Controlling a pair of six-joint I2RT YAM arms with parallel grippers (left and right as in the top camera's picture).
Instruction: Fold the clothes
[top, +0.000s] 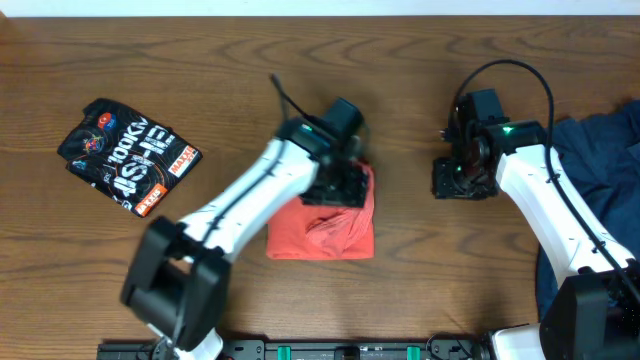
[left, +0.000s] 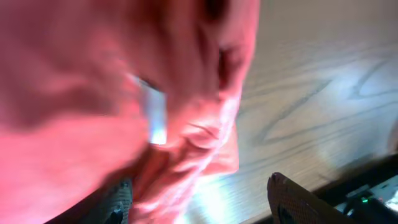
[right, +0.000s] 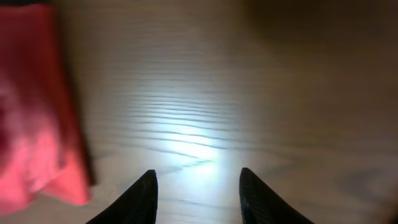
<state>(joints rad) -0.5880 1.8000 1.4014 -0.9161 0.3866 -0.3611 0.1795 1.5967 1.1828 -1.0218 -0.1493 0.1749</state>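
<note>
A red garment (top: 322, 228) lies folded into a rough rectangle at the table's middle. My left gripper (top: 338, 186) sits over its far edge. In the left wrist view the red cloth (left: 93, 93) fills most of the frame and lies beneath the left finger, while the right finger (left: 298, 199) stands apart over bare wood, so the jaws (left: 199, 199) are open. My right gripper (top: 462, 178) is open and empty over bare wood to the right of the red garment (right: 31, 112); its fingertips (right: 198, 186) hold nothing.
A folded black printed shirt (top: 128, 155) lies at the far left. A heap of dark blue clothes (top: 600, 170) sits at the right edge, beside my right arm. Bare wooden table (top: 420, 270) surrounds the red garment.
</note>
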